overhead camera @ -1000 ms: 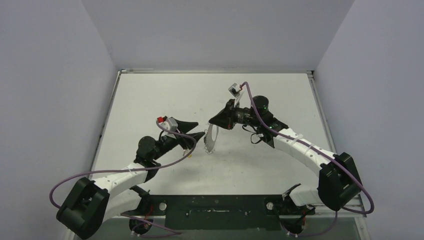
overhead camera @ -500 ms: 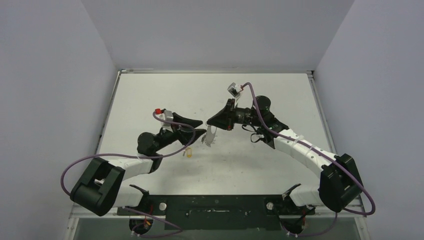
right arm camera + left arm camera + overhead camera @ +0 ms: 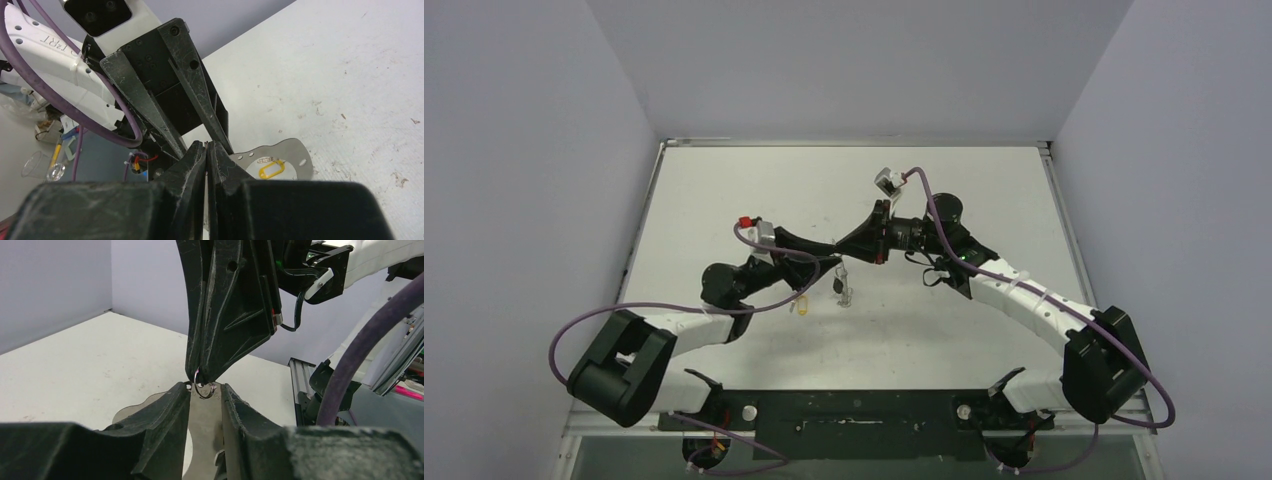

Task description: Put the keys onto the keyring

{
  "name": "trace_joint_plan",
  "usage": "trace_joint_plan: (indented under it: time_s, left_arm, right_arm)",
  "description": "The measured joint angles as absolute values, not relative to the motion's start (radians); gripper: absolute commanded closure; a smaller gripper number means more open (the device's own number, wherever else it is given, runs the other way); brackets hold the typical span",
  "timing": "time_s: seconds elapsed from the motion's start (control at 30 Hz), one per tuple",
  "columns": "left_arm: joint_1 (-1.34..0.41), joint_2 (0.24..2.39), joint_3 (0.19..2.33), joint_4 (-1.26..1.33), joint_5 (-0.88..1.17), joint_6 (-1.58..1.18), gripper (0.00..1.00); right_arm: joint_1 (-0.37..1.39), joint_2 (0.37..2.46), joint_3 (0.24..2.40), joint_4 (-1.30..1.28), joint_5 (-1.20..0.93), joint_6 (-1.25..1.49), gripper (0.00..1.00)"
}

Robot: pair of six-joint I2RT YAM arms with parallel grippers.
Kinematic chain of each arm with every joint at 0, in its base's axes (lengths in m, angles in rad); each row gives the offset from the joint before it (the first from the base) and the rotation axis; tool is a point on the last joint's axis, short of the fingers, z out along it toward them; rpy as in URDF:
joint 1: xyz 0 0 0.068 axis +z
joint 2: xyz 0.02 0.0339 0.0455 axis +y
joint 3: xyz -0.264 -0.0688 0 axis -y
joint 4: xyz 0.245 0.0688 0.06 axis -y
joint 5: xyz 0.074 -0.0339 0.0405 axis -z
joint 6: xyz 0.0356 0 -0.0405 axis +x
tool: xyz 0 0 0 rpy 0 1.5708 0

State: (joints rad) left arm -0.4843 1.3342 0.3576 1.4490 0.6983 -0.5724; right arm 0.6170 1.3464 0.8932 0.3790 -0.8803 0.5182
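Observation:
The keyring [image 3: 205,430] is a flat silvery loop with small holes along its edge; it also shows in the right wrist view [image 3: 295,152]. My left gripper [image 3: 205,386] is closing on one band of it while my right gripper holds it above the table. A small metal ring [image 3: 204,390] sits at the band's top edge. My right gripper [image 3: 206,143] is shut on that ring from the other side. Both grippers meet tip to tip at the table's middle, left [image 3: 832,264] and right [image 3: 845,252]. The yellow-headed key [image 3: 270,168] lies on the table [image 3: 801,304]. The black-headed key hangs just below the grippers.
The white table [image 3: 724,190] has grey walls on three sides. A black mounting bar [image 3: 854,412] runs along the near edge. Purple cables [image 3: 624,315] loop beside the left arm.
My left arm has reached forward and right, bringing its gripper tip to tip with the right gripper. The keyring has turned from broadside to nearly edge-on in the top view. The yellow key stays put.

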Motion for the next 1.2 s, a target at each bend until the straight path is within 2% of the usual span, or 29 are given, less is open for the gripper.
trace_joint_plan:
  time_s: [0.1, 0.27, 0.47, 0.63, 0.7, 0.8, 1.2]
  left_arm:
    - [-0.492, 1.344, 0.369, 1.450, 0.704, -0.572, 0.80]
    - [-0.496, 1.357, 0.373, 1.452, 0.709, -0.572, 0.99]
    - [-0.496, 1.357, 0.373, 1.456, 0.711, -0.576, 1.00]
    - [-0.497, 1.352, 0.369, 1.454, 0.704, -0.571, 1.00]
    - [-0.498, 1.347, 0.366, 1.452, 0.699, -0.563, 1.00]
    - [-0.499, 1.337, 0.353, 1.449, 0.684, -0.546, 1.00]
    - [-0.499, 1.177, 0.298, 1.284, 0.618, -0.364, 1.00]
  right_arm:
    - [0.616, 1.349, 0.893, 0.384, -0.879, 0.518, 1.00]
    - [0.616, 1.349, 0.893, 0.384, -0.879, 0.514, 1.00]
    - [0.615, 1.349, 0.893, 0.385, -0.875, 0.501, 1.00]
    - [0.616, 1.349, 0.893, 0.384, -0.874, 0.485, 0.81]
    - [0.617, 1.349, 0.893, 0.382, -0.872, 0.482, 0.67]
    - [0.617, 1.349, 0.894, 0.365, -0.865, 0.475, 0.52]
    - [0.608, 1.288, 0.894, 0.245, -0.797, 0.403, 0.25]
